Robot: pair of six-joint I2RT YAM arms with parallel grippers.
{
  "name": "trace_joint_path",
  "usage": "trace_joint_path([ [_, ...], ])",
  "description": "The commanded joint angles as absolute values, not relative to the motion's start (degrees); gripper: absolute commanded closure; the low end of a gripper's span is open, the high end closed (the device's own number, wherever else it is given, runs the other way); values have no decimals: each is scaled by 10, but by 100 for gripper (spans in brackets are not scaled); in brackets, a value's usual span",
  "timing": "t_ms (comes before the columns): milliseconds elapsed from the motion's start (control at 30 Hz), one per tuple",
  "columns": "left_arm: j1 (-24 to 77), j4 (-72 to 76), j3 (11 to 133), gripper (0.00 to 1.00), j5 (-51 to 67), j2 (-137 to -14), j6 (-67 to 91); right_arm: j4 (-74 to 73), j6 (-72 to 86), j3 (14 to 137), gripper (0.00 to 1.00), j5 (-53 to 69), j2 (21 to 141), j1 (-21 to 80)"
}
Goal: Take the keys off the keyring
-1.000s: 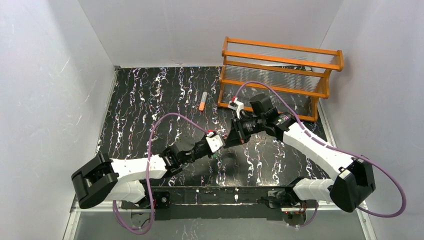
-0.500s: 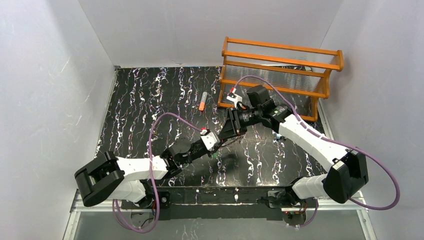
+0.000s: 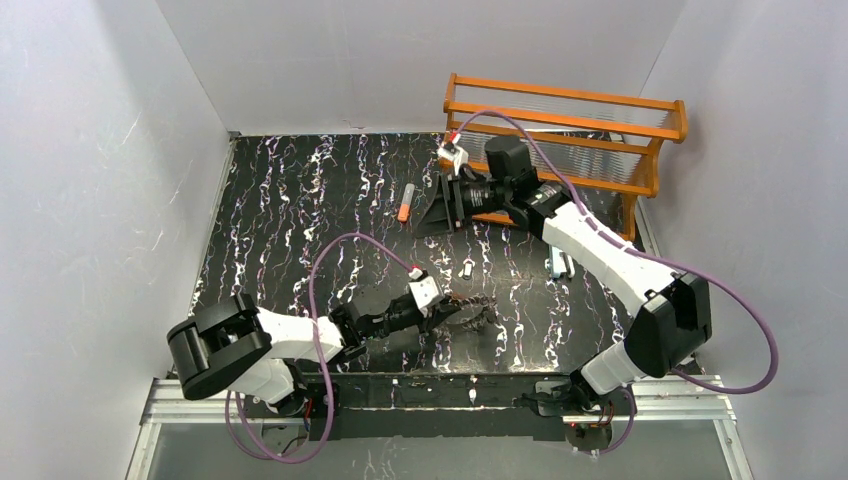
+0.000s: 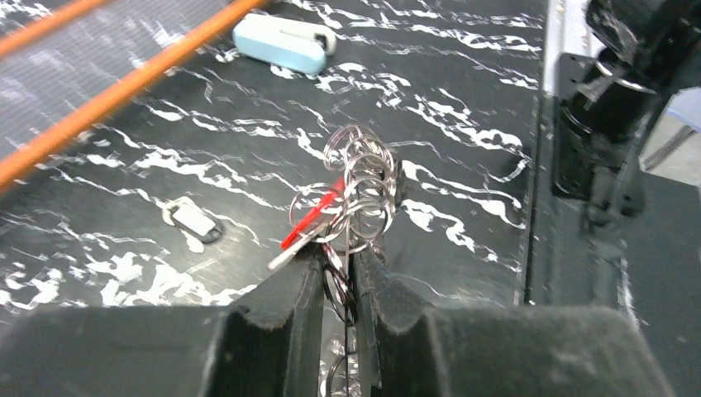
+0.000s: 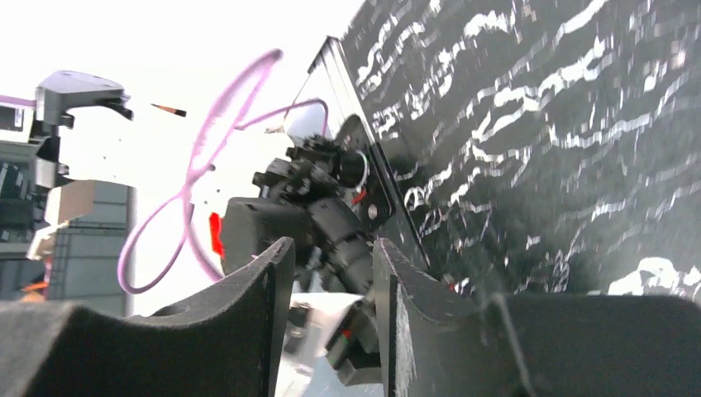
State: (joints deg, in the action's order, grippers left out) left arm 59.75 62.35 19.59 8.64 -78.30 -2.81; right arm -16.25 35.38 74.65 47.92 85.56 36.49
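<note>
Black marbled table [image 3: 300, 200]. At front centre we log the left gripper [image 4: 337, 266], its fingers pinching the keyring [image 4: 360, 186], a bunch of wire loops, with a red key [image 4: 312, 222] hanging on it. Just beyond, a dark-and-white key [image 4: 194, 222] lies loose on the table. Further back is the right gripper [image 5: 331, 265], fingers spread and holding nothing. At right we log a pale clip [image 3: 558, 263] and an orange rack [image 3: 560, 130].

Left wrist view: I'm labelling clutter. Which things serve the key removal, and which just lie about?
Job: keyring; red key on it; loose dark-and-white key; left tool pinching the ring.
Lying about: pale blue clip; orange rack.
</note>
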Motion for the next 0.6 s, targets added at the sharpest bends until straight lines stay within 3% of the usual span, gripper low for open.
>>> trace_joint_path([
  [0, 593, 666, 190, 100, 110, -791, 28, -92, 339, 814, 51, 504, 860, 363],
  [333, 568, 715, 172, 100, 92, -804, 88, -313, 158, 838, 47, 420, 844, 341],
  [567, 565, 718, 166, 100, 76, -792, 86, -320, 128, 711, 52, 384, 766, 342],
])
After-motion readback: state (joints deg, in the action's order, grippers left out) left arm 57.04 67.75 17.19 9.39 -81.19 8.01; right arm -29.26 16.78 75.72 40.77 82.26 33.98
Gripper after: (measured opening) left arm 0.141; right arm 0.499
